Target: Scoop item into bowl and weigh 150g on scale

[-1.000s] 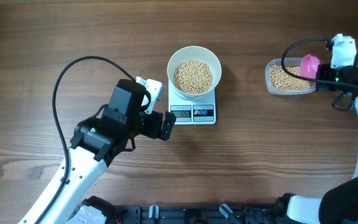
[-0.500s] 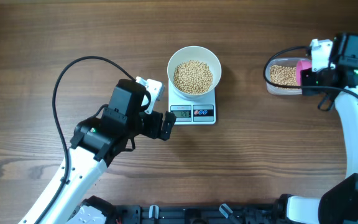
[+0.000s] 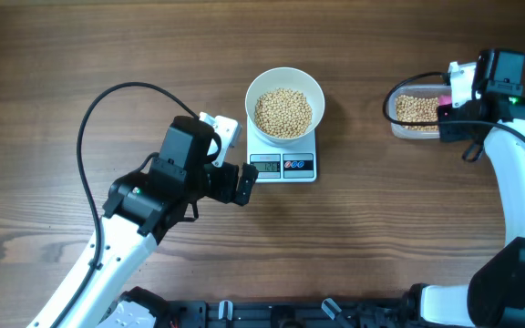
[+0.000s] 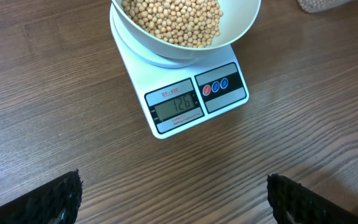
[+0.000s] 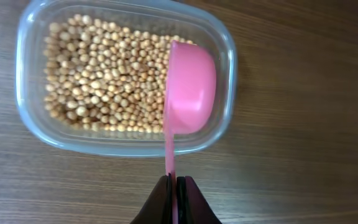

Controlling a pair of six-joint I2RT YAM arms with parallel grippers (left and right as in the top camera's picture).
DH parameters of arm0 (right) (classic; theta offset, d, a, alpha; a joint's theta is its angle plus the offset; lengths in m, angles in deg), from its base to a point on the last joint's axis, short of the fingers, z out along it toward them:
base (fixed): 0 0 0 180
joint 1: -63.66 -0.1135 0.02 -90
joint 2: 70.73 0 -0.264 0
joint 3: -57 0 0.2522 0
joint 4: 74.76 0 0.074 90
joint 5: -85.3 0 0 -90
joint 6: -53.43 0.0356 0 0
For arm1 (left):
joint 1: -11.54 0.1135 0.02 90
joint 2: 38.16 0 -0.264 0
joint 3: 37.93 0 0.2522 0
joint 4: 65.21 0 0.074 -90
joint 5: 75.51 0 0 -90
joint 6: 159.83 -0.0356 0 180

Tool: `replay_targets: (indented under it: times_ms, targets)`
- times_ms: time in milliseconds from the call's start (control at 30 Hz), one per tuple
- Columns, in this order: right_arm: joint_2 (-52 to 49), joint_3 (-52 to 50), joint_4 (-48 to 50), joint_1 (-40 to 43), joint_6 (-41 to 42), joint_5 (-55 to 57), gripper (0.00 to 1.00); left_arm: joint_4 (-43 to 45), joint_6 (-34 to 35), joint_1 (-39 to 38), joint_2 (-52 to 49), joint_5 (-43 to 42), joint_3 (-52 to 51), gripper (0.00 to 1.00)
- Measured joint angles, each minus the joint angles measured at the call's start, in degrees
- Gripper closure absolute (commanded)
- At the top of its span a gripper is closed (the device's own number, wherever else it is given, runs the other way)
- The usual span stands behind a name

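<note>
My right claw [image 5: 174,184] is clamped shut on the handle of a pink scoop [image 5: 190,87]. The scoop head is over the right end of a clear tub [image 5: 30,118] of small round tan beans [image 5: 98,81], upper right of the overhead frame. My left claw [image 4: 174,200] is spread wide with nothing in it, just left of the scale [image 4: 143,81] at frame centre. Scale label: SF-400. LCD looks like 126. The white bowl [image 4: 244,25] sits on the scale, filled with the same beans. The bench [image 4: 55,124] is dark wood grain.

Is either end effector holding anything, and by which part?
The right end effector pinches the pink scoop by its handle end; the left end effector is open, empty.
</note>
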Motion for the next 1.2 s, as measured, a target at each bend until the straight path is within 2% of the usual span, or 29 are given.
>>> replay_targets:
  times_ms: [733, 1000, 1200]
  targets:
    - [-1.88, -2.86, 0.24, 0.37, 2.93, -17.84, 0.96, 0.02, 0.0, 0.0, 0.0, 0.0, 0.0, 0.0]
    - [-2.6, -2.89, 0.37, 5.95, 3.76, -29.51, 0.96, 0.0, 0.0, 0.0, 0.0, 0.0, 0.0, 0.0]
    - [-5.27, -2.89, -1.16, 9.07, 4.66, -34.05, 0.96, 0.02, 0.0, 0.0, 0.0, 0.0, 0.0, 0.0]
